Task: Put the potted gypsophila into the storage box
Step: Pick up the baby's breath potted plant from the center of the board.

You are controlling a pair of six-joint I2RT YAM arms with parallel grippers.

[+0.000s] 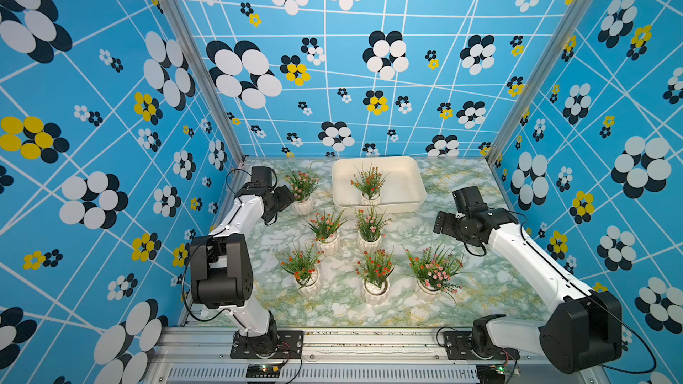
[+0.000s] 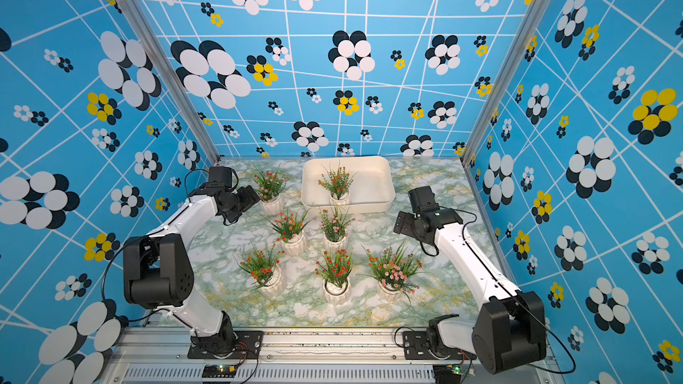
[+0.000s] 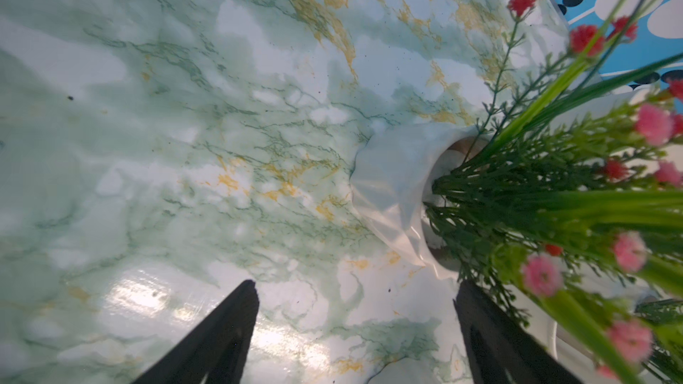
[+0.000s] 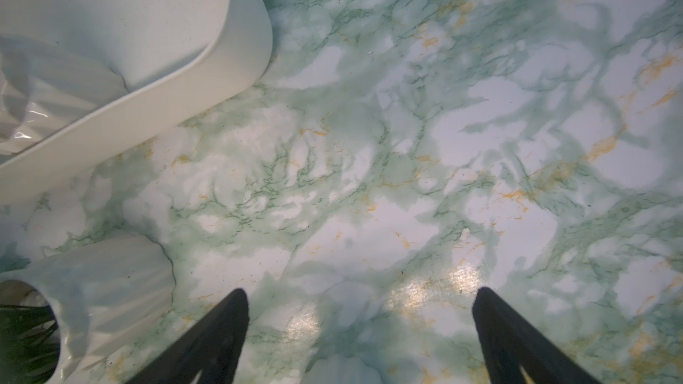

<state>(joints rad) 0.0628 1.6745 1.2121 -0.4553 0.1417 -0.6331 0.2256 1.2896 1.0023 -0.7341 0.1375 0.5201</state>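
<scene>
While my two arms hang over the marbled table (image 1: 491, 289), the storage box (image 1: 401, 182) sits at its far edge with one potted gypsophila (image 1: 369, 184) upright inside, near the front wall. Six more pots (image 1: 327, 232) stand outside it on the marble. My left claw (image 3: 356, 284) is spread wide and empty, a pink-flowered pot (image 3: 395, 186) just beside it, leaves perhaps brushing one finger. My right claw (image 4: 359, 290) gapes empty over bare marble beside the box's corner.
</scene>
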